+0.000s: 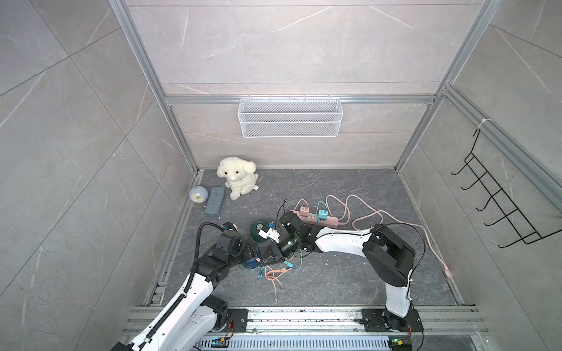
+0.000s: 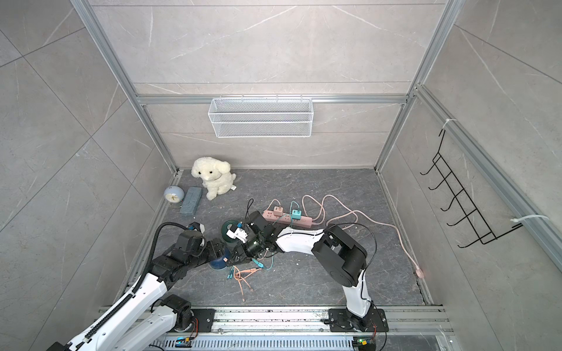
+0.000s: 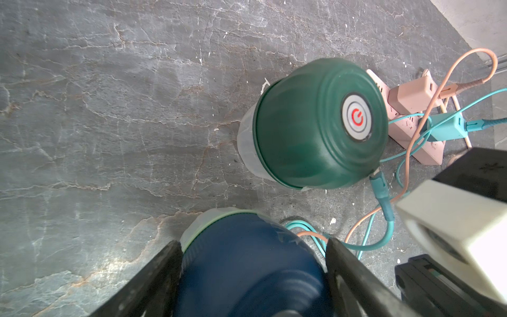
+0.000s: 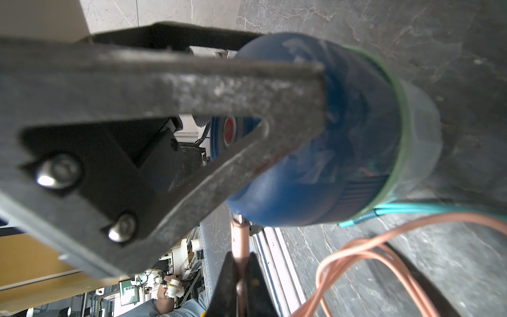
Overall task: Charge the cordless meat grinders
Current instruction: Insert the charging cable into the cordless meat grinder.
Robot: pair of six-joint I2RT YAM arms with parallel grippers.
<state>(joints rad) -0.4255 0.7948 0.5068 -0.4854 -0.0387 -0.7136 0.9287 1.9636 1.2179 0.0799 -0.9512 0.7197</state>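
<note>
Clamping the dark blue grinder [image 3: 247, 277] between the wide-set fingers of my left gripper [image 3: 252, 243], I hold it at the bottom of the left wrist frame. My right gripper [image 4: 241, 255] is pinched shut on the pink plug [image 4: 240, 233], whose metal tip sits at the blue dome's edge; whether it is seated I cannot tell. Two grinders are in play, and both stand just left of centre in the lower half of both top views, the blue one nearer the bottom edge and the dark green grinder [image 1: 258, 232] just above it. The green one is a ribbed dome on a clear cup, topped by a round silver button [image 3: 356, 120] with a red power symbol, and a teal plug [image 3: 380, 189] is at its rim. The blue one is the same shape, with a pale green band above a clear base. One pink power strip [image 1: 330, 221] lies right of centre and carries two chargers, a pink charger [image 1: 303, 210] and a teal charger [image 1: 321, 215]. Two cables, one pink and one teal, tangle on the dark stone floor [image 1: 334, 273]. At left of centre sit one plush dog [image 1: 238, 179], one pale blue clock [image 1: 198, 194] and one grey-blue block [image 1: 215, 201]. One wire basket [image 1: 290, 117] hangs at upper centre and one black hook rack [image 1: 498, 200] at the right.
</note>
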